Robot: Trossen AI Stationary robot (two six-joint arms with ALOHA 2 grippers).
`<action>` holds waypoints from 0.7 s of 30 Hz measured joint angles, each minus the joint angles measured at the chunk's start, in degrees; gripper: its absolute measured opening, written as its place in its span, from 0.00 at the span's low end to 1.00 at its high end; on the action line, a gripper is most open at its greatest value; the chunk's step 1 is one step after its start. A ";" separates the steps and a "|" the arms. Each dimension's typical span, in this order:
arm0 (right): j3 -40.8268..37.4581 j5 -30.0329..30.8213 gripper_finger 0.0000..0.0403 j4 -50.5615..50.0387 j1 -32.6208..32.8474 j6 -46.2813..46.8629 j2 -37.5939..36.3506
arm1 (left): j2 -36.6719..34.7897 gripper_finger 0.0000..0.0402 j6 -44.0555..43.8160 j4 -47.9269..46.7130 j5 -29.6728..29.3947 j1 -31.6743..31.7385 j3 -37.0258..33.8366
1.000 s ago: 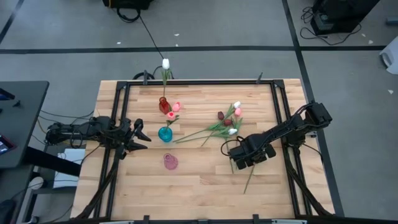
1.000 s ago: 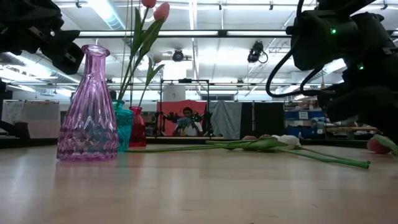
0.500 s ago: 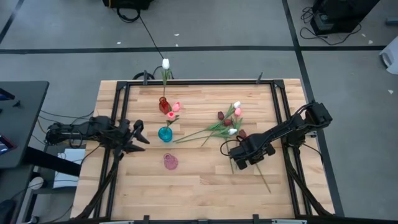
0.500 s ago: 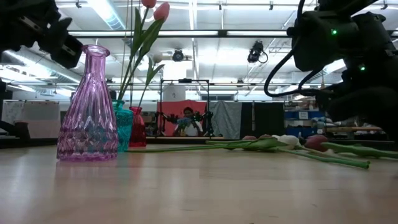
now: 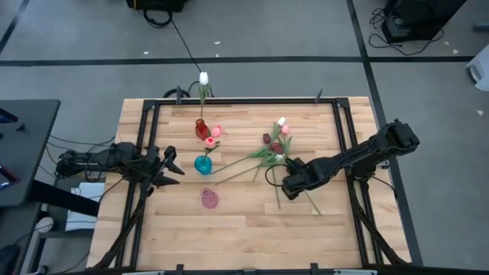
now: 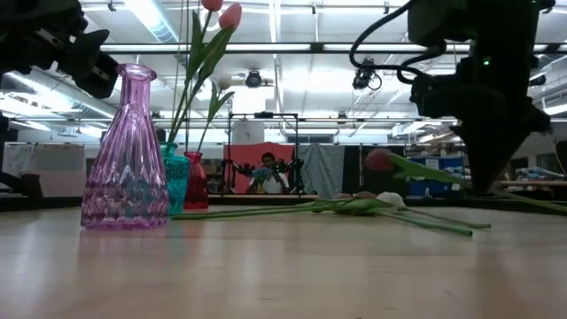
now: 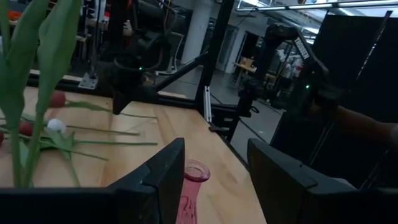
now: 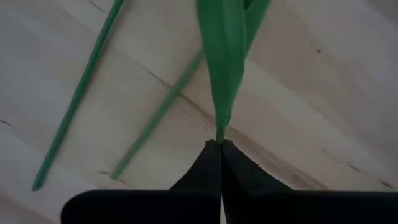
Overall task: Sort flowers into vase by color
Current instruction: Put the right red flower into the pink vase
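Observation:
My right gripper (image 5: 290, 180) points down over the table's right half, shut on a tulip whose reddish head (image 6: 379, 159) is off the wood. Other flowers (image 5: 269, 151), with white, pink and dark red heads, lie in a loose pile on the boards just beyond it. A red vase (image 5: 201, 128) holds a white tulip (image 5: 203, 78). The teal vase (image 5: 203, 164) holds pink tulips (image 5: 216, 131). The pink vase (image 5: 209, 198) stands nearer. My left gripper (image 5: 172, 164) waits open and level at the left, beside the teal vase. My right gripper pinches the tulip's thin green stem (image 8: 219, 132) between its two fingertips, just below the base of a leaf (image 8: 227, 56). The fingers come from above, pointing down, across the stem. The head end is lifted clear and slants up; the stem's other end (image 6: 545, 207) trails low.
Two loose stems (image 8: 81, 93) lie on the wood beside the held one. A black frame (image 5: 336, 114) runs along the table's edges. Bare boards (image 5: 244, 229) stretch along the near side. A person (image 6: 267, 168) shows far behind the table.
My right gripper has shut on a tulip stem, risen and rolled its wrist. The tulip's head has come up off the table and swung toward the left; the pile of flowers has shifted a little toward the far edge.

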 joint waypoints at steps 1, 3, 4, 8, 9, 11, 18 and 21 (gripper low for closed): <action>0.00 0.57 0.00 -0.09 0.00 -0.02 -0.41 | 0.00 0.45 0.00 -0.31 -0.18 0.00 0.00; 0.00 2.09 0.00 0.07 0.00 -0.31 -1.51 | 0.00 0.45 0.00 -0.96 -0.47 0.02 0.00; 0.00 3.04 0.00 0.29 0.00 -0.63 -2.06 | 0.00 0.45 0.00 -1.19 -0.62 0.00 0.00; 0.00 7.82 0.00 2.25 0.02 -2.32 -4.56 | 0.00 0.45 0.75 -1.27 -1.80 0.01 0.00; 0.00 9.19 0.00 3.27 0.02 -2.99 -5.16 | 0.00 0.45 1.22 -1.28 -2.26 0.00 0.00; 0.00 11.58 0.00 5.63 0.02 -4.63 -6.26 | 0.00 0.45 1.49 -1.28 -3.47 0.00 0.00; 0.02 17.18 0.00 22.54 0.04 -17.59 -7.57 | 0.00 0.45 2.88 -1.26 -4.87 0.01 0.00; 0.04 18.00 0.00 31.84 0.04 -24.77 -7.55 | 0.00 0.45 2.99 -1.26 -4.87 0.00 0.00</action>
